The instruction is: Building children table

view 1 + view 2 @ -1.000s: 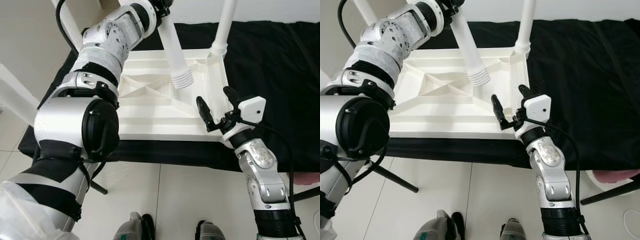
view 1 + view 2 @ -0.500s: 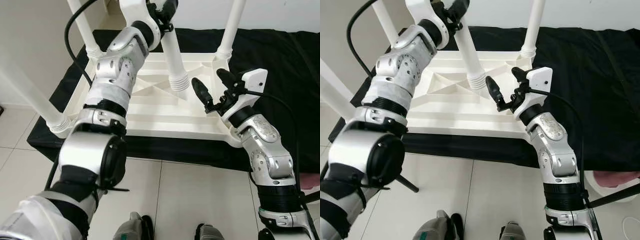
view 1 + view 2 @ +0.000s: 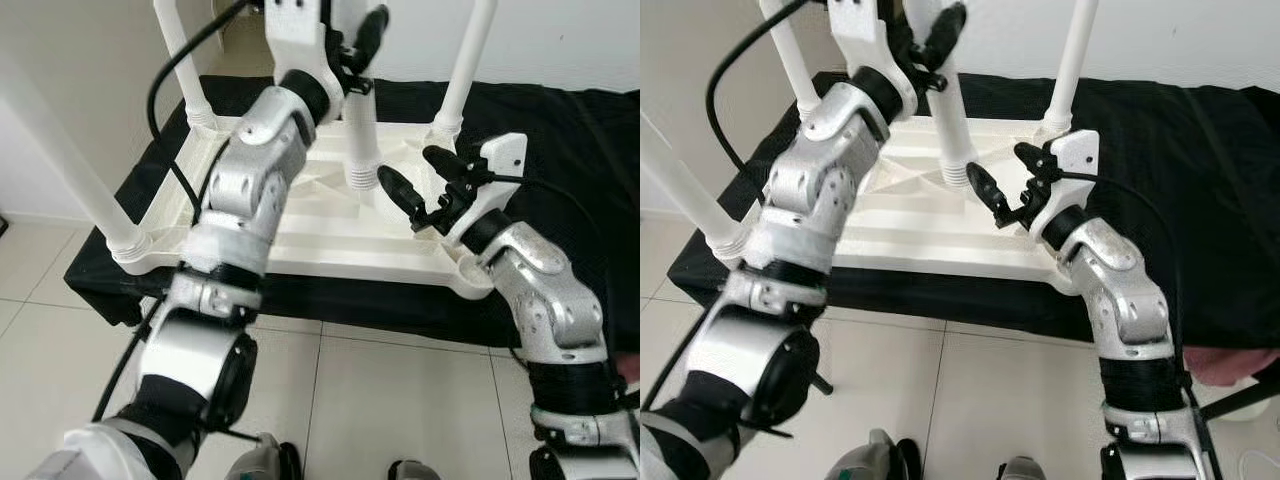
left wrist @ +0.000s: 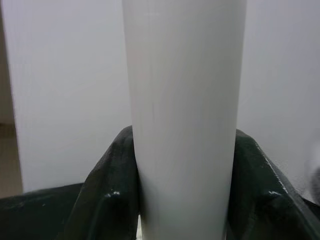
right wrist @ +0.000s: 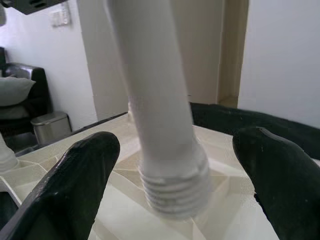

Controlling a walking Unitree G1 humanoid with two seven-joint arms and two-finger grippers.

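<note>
You'll find nothing to read here — no text, label, brand, number or sign can be made out on any surface in the head views or the wrist views.
</note>
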